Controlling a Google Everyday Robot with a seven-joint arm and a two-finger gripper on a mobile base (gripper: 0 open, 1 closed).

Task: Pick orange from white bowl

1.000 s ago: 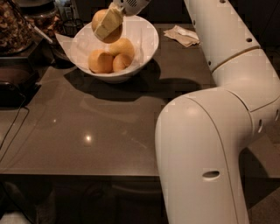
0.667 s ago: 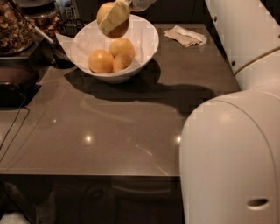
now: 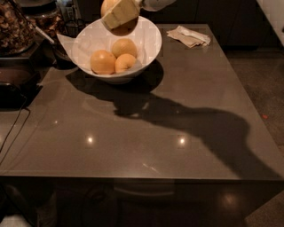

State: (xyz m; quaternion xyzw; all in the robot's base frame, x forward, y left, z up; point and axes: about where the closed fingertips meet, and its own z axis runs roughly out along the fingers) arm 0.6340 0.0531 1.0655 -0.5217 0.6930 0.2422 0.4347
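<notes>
Four oranges in all: three deeper-coloured oranges (image 3: 103,61) down in the white bowl (image 3: 148,42), bunched together and touching, plus the pale orange (image 3: 108,6) up in the air just above the bowl's far rim, right at the top edge of the shot. One bowl, wide and glossy, pointed lip off to the left. One gripper (image 3: 120,15), clamped on that lifted orange, a pale finger (image 3: 120,12) pressed flat across its front, the other finger hidden behind the fruit. One crumpled napkin (image 3: 188,36) to the right of the bowl, well apart from it. Everything on a dark, shiny grey-brown table (image 3: 146,146) with little light spots reflected in it and a big arm shadow sprawled from the bowl toward the right edge. Pretty dim room, dark floor on the right, clutter on the left: a container of brown stuff (image 3: 13,26) and a black cable (image 3: 17,128) by the table's left edge. Of the arm itself, only a bit of white wrist (image 3: 153,3) poking in from the top and a piece of white arm in the top right corner.
</notes>
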